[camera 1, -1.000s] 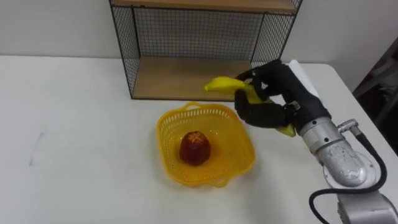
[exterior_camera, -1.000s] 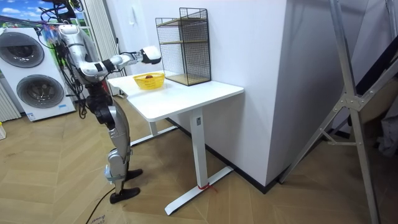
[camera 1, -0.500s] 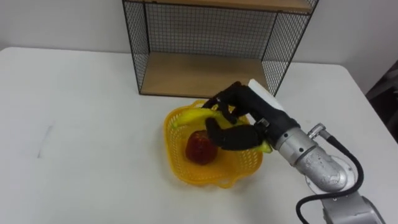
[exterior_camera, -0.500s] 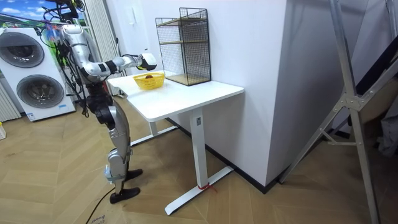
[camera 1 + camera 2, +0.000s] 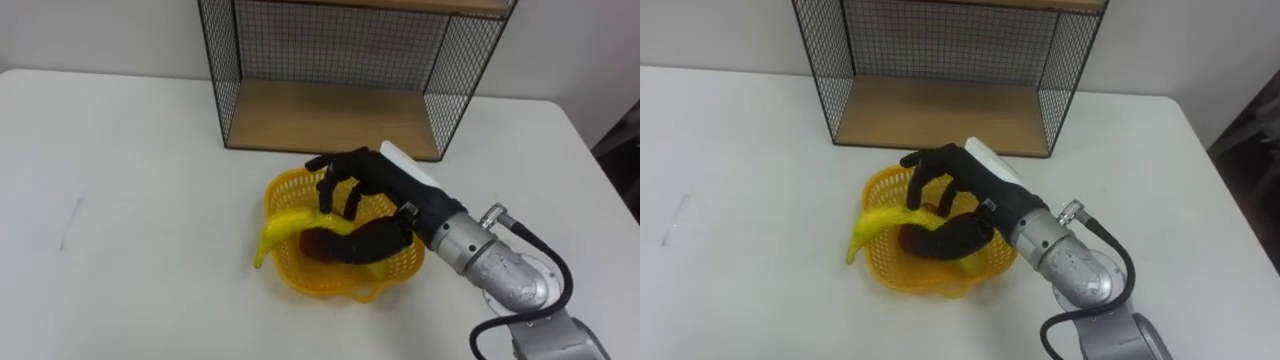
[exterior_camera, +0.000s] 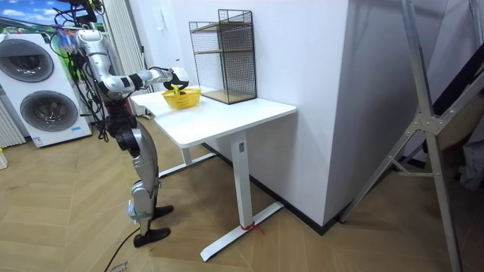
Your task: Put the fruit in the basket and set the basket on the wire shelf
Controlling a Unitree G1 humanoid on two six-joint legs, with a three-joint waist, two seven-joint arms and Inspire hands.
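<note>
yellow plastic mesh is being seen in the basket [image 5: 300, 280], which is being carried by the white table [image 5: 130, 150] toward its far edge, just in front of the wire shelf [image 5: 330, 110]. the banana [image 5: 285, 228] is being propped across the basket's left rim, one end hanging outside, the other lying inside beside the red fruit [image 5: 318, 242]. the right hand [image 5: 375, 190] is being held over the basket, fingers spread loosely above the banana's inner end, not clasped round it. in the room view the robot is being seen standing at the table's end.
</note>
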